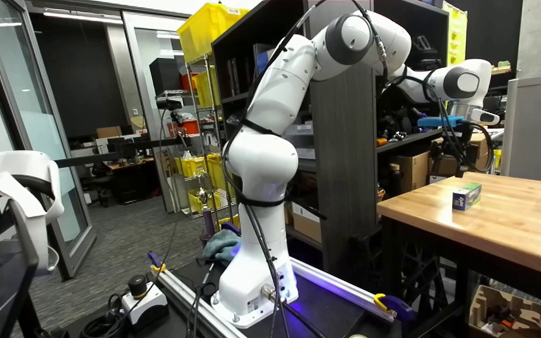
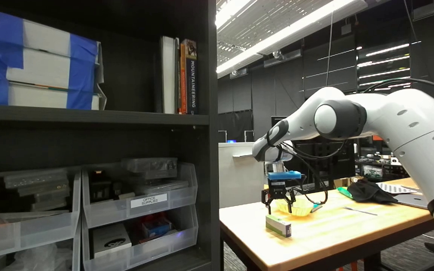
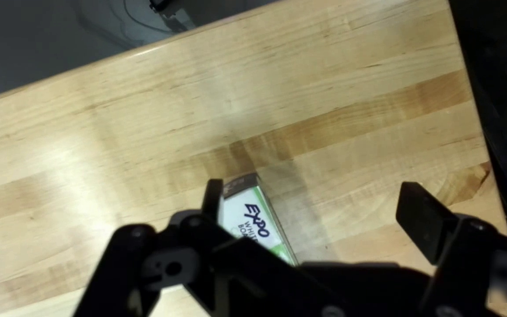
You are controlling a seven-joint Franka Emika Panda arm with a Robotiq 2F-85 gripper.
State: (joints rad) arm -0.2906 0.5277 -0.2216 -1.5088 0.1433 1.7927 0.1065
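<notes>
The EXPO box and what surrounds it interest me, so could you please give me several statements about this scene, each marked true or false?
1. The gripper is open. True.
2. The EXPO box lies on the wooden table. True.
3. The gripper is clamped around the EXPO box. False: its jaws stand apart, holding nothing.
4. The MOUNTAINEERING book stands on a shelf. True.
5. The wooden table bears nothing besides the EXPO box. False: a yellow basket is on it too.
</notes>
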